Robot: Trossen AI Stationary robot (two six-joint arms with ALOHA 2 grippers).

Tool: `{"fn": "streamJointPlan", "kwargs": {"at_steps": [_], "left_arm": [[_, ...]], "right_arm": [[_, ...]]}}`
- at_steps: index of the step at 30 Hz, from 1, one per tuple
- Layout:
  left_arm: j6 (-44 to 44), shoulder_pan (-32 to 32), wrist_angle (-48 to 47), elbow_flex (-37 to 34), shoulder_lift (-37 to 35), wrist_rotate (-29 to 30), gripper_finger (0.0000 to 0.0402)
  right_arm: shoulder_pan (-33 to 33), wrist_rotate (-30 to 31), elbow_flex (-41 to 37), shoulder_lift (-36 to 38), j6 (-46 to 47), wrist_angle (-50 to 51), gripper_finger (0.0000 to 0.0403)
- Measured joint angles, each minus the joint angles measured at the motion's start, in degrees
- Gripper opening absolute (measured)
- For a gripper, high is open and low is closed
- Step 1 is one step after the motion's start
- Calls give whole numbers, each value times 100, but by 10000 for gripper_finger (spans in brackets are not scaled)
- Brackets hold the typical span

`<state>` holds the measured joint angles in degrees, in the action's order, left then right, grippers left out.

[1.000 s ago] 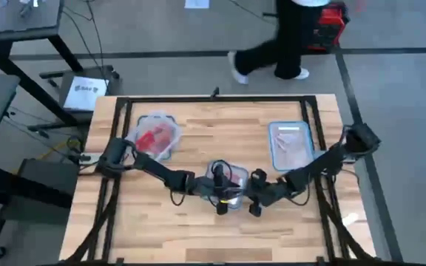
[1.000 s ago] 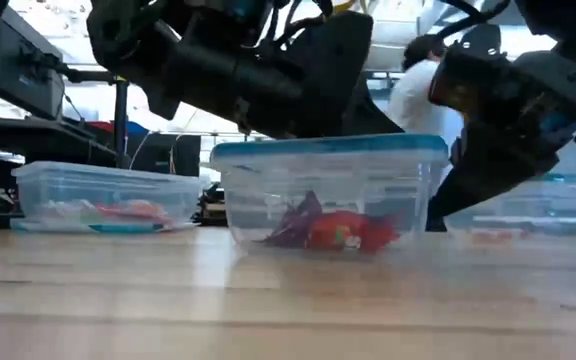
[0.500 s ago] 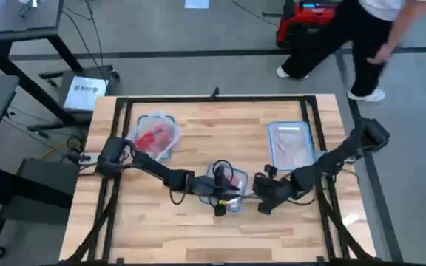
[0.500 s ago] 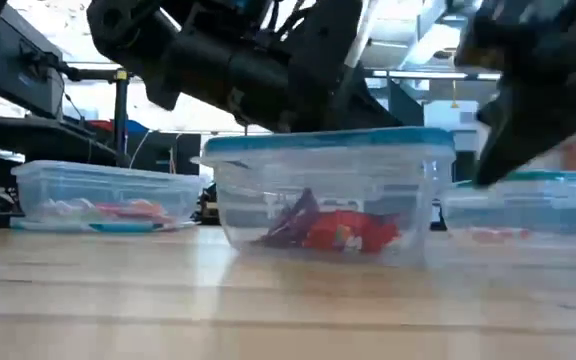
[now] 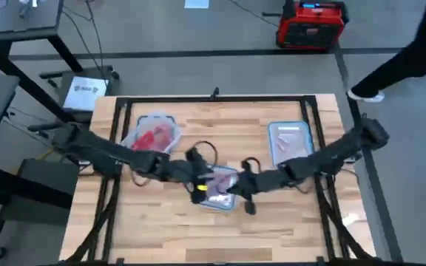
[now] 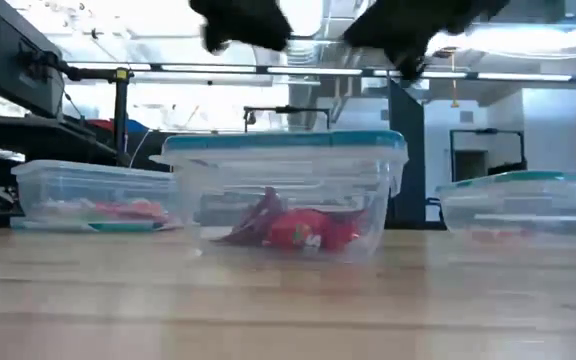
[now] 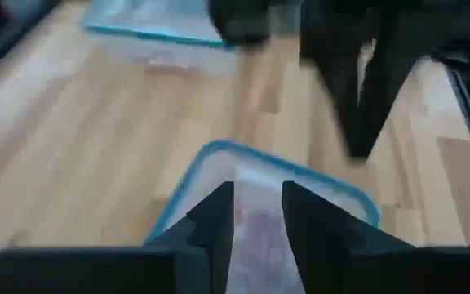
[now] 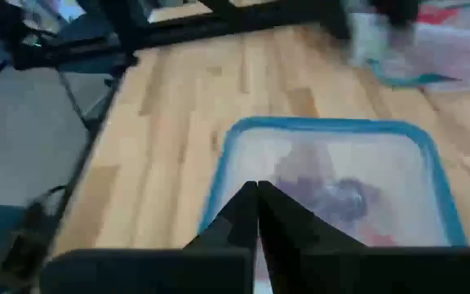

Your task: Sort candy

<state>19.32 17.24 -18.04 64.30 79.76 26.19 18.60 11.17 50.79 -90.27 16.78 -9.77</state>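
Both my tools over the middle tub, candy inside.
Candy (image 6: 293, 230) sits in the middle tub (image 5: 221, 201) on the bench: light, crinkly, slippery; pinch by the twisted wrapper ends. Left tool (image 7: 258, 214) narrowly parted, empty; right tool (image 8: 257, 214) closed, empty.

1. Two dark, slender jointed arms, matte black throughout.
2. The left gripper (image 7: 258, 216) ends in two flat, black, blade-like fingers (image 7: 217, 214).
3. The right gripper (image 8: 257, 214) has black tapered fingers.
4. A thin black cable loops beside the left arm's wrist, which carries a small yellow mark.
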Motion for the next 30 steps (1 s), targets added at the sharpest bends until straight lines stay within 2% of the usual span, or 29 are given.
{"fn": "streamJointPlan", "kwargs": {"at_steps": [5,10,12,18,22,27,30], "left_arm": [[992,50,-1822,6,-702,293,93],[1710,52,-3164,5,-821,514,93],[1933,30,-3550,1,-757,573,93],[2250,-130,-3962,1,-575,644,93],[2095,-357,-4022,1,-549,644,93],[2178,-815,-4562,1,-552,586,97],[2200,-1205,-4818,-11,-552,216,112]], "right_arm": [[-489,-79,498,-715,-345,892,0],[-1078,-55,644,-802,-657,1688,0],[-1348,132,658,-711,-682,2121,0],[-2205,1313,607,-168,-1074,3547,0],[-2519,1385,598,502,-1256,3684,0],[-2378,1361,605,1264,-1296,3690,0],[-2186,1367,606,1624,-1292,3664,0]]}}
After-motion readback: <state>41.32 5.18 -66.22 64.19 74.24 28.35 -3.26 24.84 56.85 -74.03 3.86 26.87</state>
